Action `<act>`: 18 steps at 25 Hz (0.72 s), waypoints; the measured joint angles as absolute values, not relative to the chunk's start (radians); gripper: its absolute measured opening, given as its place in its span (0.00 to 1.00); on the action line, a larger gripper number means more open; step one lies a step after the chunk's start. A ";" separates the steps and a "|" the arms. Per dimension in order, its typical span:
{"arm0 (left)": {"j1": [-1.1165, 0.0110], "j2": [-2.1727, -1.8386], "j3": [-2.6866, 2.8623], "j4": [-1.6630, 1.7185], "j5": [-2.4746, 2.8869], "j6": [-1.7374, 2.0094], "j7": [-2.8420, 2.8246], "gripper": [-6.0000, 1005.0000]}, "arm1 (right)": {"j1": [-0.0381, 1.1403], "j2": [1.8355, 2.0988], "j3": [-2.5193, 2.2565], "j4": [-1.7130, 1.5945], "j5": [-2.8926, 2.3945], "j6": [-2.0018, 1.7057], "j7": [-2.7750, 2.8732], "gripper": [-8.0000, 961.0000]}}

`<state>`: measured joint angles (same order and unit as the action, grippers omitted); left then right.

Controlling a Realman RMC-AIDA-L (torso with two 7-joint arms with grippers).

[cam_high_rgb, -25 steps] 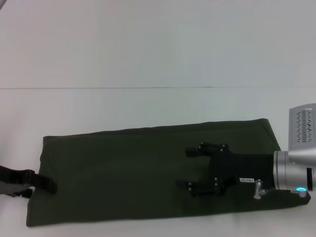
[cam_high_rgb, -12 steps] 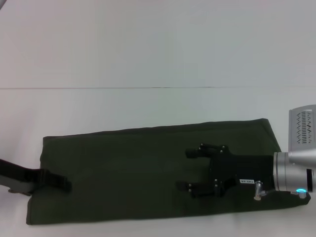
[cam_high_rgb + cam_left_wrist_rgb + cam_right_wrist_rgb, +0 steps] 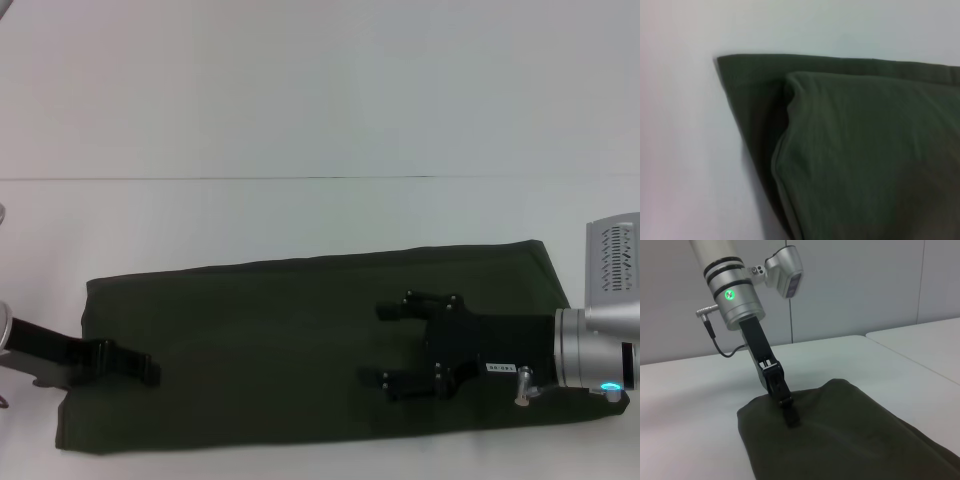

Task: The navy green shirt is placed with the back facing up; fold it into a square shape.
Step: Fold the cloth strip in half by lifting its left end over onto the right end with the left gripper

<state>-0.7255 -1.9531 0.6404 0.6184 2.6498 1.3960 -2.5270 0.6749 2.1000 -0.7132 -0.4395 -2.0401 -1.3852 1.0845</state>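
Navy green shirt [image 3: 300,350] lies flat on the white table [image 3: 300,110] as a long folded band, running from about 9 o'clock to 3 o'clock across the lower half of the head view, plain side up, no lettering visible. The band's right end sits slightly higher in the head view than its left end. Right gripper [image 3: 375,343] reaches in from 3 o'clock over the right half of the band, fingers spread apart, pointing toward 9 o'clock; whether the fingertips touch the cloth cannot be told. A blue light shows on the right arm's wrist housing [image 3: 608,385]. Left gripper [image 3: 148,370] comes in from 9 o'clock, tip down on the cloth near the band's left end. In the right wrist view the left gripper [image 3: 791,418] slopes down steeply and its tip presses on the shirt [image 3: 850,435] close to the folded end; whether its fingers are parted or closed cannot be told. Green light on the left arm's wrist ring [image 3: 729,294]. The left wrist view shows a corner of the shirt [image 3: 865,160] with an upper fold layer lying on a lower layer, whose edge shows beside it against the table [image 3: 685,150].
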 joint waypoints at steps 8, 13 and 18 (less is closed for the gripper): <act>-0.722 -1.951 0.624 0.624 2.642 1.385 -2.552 0.78 | 0.675 2.100 -0.713 -0.444 -2.040 -1.385 1.085 0.97; -0.722 -1.945 0.615 0.621 2.635 1.379 -2.553 0.64 | 0.675 2.100 -0.713 -0.445 -2.040 -1.385 1.085 0.97; -0.726 -1.946 0.620 0.619 2.640 1.379 -2.551 0.44 | 0.675 2.100 -0.713 -0.447 -2.040 -1.385 1.085 0.97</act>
<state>-0.7258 -1.9460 0.6200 0.6194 2.6402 1.3789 -2.5512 0.6751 2.1000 -0.7132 -0.4473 -2.0401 -1.3851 1.0845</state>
